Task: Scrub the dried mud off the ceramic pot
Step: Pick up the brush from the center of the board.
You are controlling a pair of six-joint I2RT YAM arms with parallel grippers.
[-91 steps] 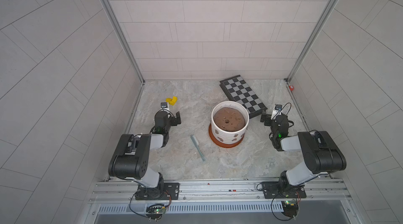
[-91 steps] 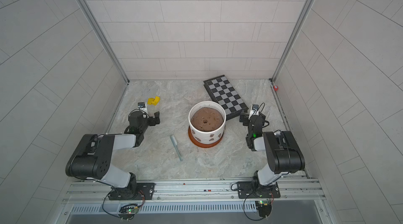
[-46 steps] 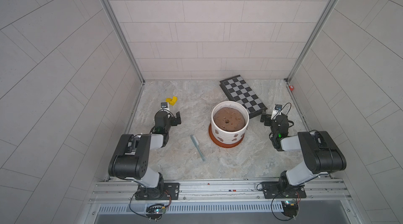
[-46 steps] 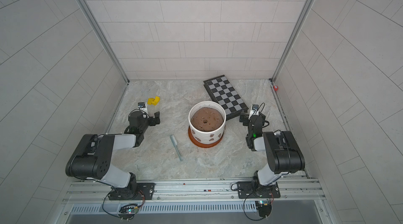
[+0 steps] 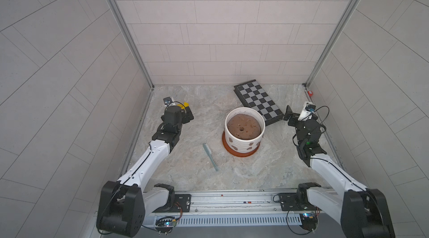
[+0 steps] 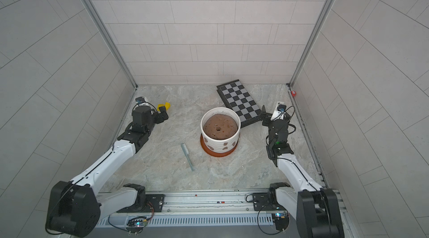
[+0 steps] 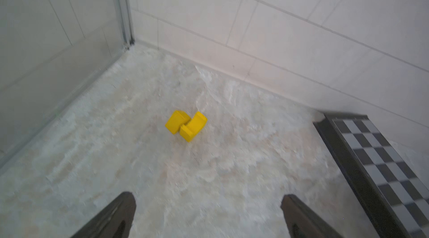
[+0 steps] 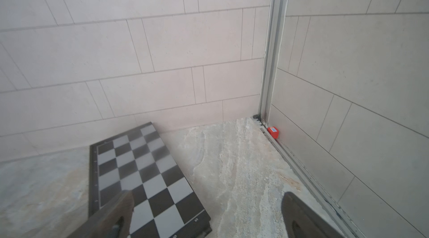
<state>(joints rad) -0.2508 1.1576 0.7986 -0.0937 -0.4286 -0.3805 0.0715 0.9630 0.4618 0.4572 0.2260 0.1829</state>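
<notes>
Edging the chessboard (image 8: 148, 178) — tiny marks (image 8: 95, 201), unreadable

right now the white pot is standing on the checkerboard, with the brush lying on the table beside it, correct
Not quite. In both top views the ceramic pot stands on the orange saucer, not on the checkerboard, which lies behind it. The brush does lie on the table beside it.

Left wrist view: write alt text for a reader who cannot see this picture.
Two small yellow blocks lie together on the marbled tabletop, ahead of the left claw, whose two dark tips stand wide apart with nothing between them. A chessboard lies off to one side, near the foot of the tiled wall.
</notes>
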